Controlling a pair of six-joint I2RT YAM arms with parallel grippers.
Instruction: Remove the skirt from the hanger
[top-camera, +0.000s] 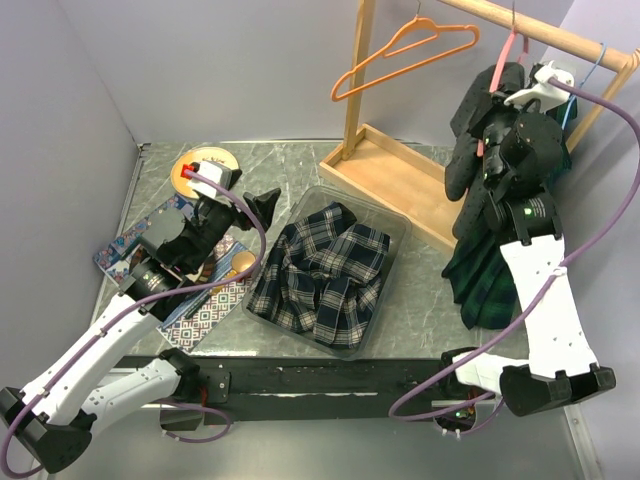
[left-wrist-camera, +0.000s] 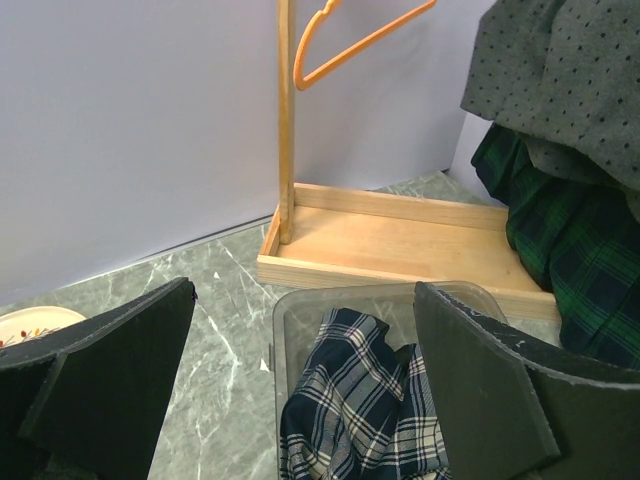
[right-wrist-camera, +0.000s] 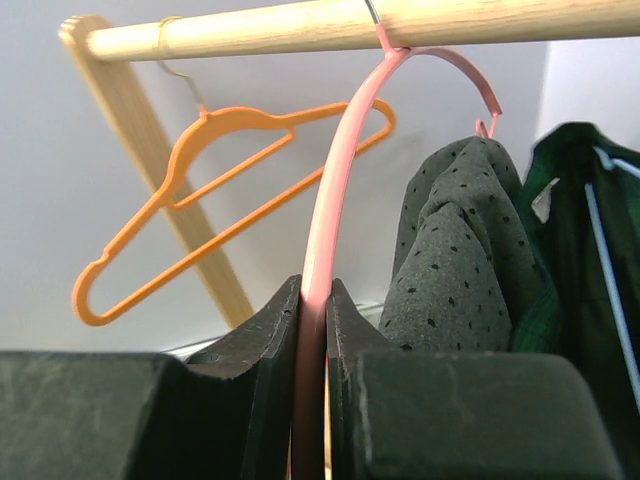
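Observation:
A pink hanger (top-camera: 506, 58) hangs from the wooden rail (top-camera: 545, 30) and carries a grey dotted skirt (top-camera: 468, 150). My right gripper (top-camera: 503, 128) is shut on the pink hanger's arm (right-wrist-camera: 345, 150), just below the rail (right-wrist-camera: 300, 28); in the right wrist view the gripper (right-wrist-camera: 313, 300) has the grey skirt (right-wrist-camera: 450, 260) draped at its right. My left gripper (top-camera: 255, 215) is open and empty, high over the table left of a clear bin (top-camera: 395, 225). In the left wrist view this gripper (left-wrist-camera: 305, 295) faces the bin (left-wrist-camera: 290, 335).
A blue-white plaid skirt (top-camera: 320, 275) lies in the bin. A green plaid skirt (top-camera: 485, 280) hangs on a blue hanger (top-camera: 592, 68) to the right. An empty orange hanger (top-camera: 400, 50) hangs to the left. The rack's wooden base (top-camera: 400, 175), a plate (top-camera: 205, 165) and a patterned mat (top-camera: 205, 305) lie nearby.

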